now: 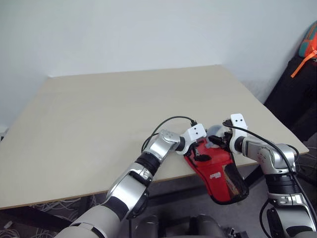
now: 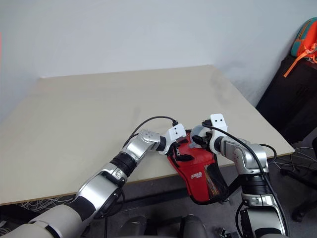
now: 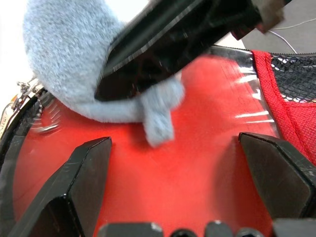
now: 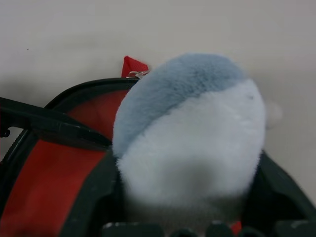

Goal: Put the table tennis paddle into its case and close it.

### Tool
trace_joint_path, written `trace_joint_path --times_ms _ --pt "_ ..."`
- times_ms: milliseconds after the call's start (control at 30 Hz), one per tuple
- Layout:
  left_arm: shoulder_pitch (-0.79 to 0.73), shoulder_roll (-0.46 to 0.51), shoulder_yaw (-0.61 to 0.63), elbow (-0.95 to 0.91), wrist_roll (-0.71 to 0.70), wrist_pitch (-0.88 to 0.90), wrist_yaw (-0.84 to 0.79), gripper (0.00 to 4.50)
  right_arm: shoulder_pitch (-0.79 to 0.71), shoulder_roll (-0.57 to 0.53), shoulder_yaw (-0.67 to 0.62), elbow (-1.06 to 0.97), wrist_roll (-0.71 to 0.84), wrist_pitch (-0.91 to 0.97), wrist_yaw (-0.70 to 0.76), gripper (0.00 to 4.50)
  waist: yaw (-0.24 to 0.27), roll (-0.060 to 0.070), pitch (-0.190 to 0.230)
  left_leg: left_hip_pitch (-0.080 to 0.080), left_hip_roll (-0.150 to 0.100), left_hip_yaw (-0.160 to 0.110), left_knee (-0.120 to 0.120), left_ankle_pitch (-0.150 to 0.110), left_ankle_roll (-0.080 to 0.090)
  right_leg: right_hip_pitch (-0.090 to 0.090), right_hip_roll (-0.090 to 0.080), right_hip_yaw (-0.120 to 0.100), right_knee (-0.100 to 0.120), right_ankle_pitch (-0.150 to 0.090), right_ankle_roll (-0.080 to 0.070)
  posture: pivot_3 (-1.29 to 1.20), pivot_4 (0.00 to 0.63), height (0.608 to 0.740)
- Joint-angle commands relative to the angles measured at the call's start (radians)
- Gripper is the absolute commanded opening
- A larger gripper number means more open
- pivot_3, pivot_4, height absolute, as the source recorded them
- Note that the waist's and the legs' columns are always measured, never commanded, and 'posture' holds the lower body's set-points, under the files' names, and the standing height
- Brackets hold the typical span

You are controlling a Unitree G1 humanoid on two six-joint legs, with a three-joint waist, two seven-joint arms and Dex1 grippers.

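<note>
Now the case (image 1: 218,173), hanging off the worktop (image 1: 99,129) edge, is straddled by the open left end effector (image 1: 199,149), while a grey-and-white plush charm (image 4: 190,128) at the zip end is pinched by the right end effector (image 1: 221,141), the closing being judged unfinished.

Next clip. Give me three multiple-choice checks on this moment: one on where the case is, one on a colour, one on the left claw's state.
1. Where does the case lie?
A. In the middle of the table
B. At the table's near edge, hanging partly over it
C. On the floor

2. What colour is the fluffy ball at the case's rim?
A. Grey and white
B. Green
C. Yellow

3. How is the left claw?
A. Shut on a wooden handle
B. Shut on nothing
C. Open over the case

Answers:
1 B: in the head views the red case droops past the table's near edge.
2 A: the right wrist view shows a grey top and a white underside.
3 C: the left wrist view shows its two black fingers wide apart, with the case's red face between them.
</note>
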Motion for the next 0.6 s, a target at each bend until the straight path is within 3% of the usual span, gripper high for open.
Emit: trace_joint_path --times_ms 33,167,233,600 --pt "0.018 0.012 -0.017 0.051 0.034 0.043 0.010 4.50 -0.024 -0.009 -0.035 0.019 -0.025 -0.048 -0.019 1.56 0.000 0.000 0.000 0.000 0.000 0.000 0.000 0.000 0.000 0.000 0.000 0.000 0.000 0.000 0.000 0.00 0.000 0.740" --pt "0.028 0.012 -0.019 0.044 0.031 0.062 -0.002 4.50 -0.059 -0.021 -0.077 0.081 -0.055 -0.115 -0.058 0.67 0.000 0.000 0.000 0.000 0.000 0.000 0.000 0.000 0.000 0.000 0.000 0.000 0.000 0.000 0.000 0.00 0.000 0.740" --pt "0.035 0.014 -0.022 0.037 0.032 0.064 -0.005 4.50 -0.075 -0.040 -0.084 0.122 -0.070 -0.134 -0.068 0.44 0.000 0.000 0.000 0.000 0.000 0.001 0.000 0.000 0.000 -0.001 0.000 0.000 0.000 0.000 0.000 0.00 0.000 0.740" --pt "0.034 0.009 -0.013 0.048 0.029 0.075 0.001 4.50 -0.042 -0.292 -0.029 0.142 -0.115 -0.200 0.106 0.38 0.004 0.001 0.001 -0.001 -0.001 0.000 0.000 0.000 0.001 -0.001 -0.001 -0.001 -0.001 0.000 0.000 0.00 0.000 0.740"
